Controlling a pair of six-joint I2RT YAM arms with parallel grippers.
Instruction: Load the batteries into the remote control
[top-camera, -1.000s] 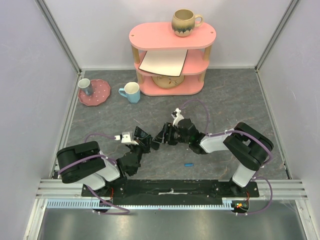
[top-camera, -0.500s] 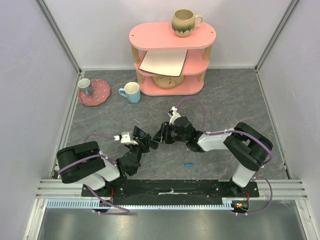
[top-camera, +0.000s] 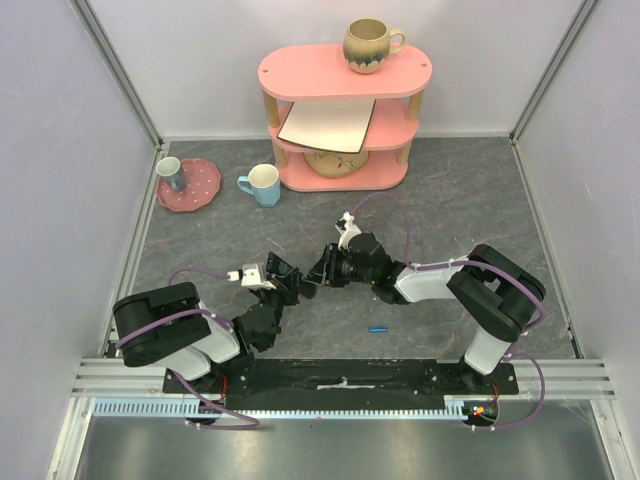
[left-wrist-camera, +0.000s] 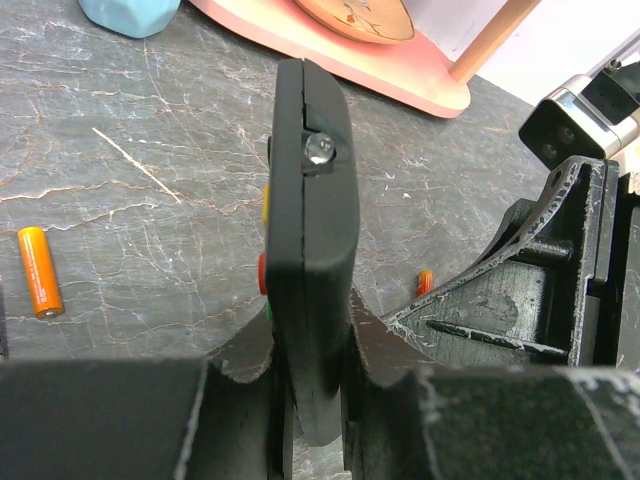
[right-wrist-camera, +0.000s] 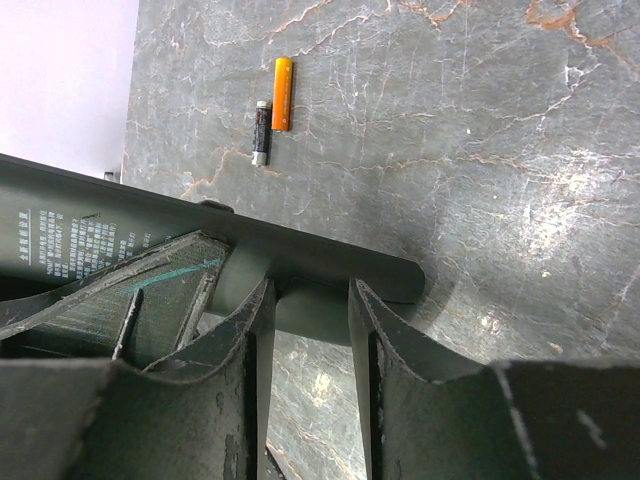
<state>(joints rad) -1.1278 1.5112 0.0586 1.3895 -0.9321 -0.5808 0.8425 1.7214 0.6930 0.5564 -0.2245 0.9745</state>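
left gripper (left-wrist-camera: 310, 345) clamped shut on slim black plastic remote control (left-wrist-camera: 310, 200) | right gripper (right-wrist-camera: 310, 292) straddled the remote's end, contact unclear | orange cylindrical battery (left-wrist-camera: 40, 272) lay on grey marbled table (top-camera: 480, 200) near remote | small blue battery (top-camera: 377, 328) lay nearer, right of both grippers
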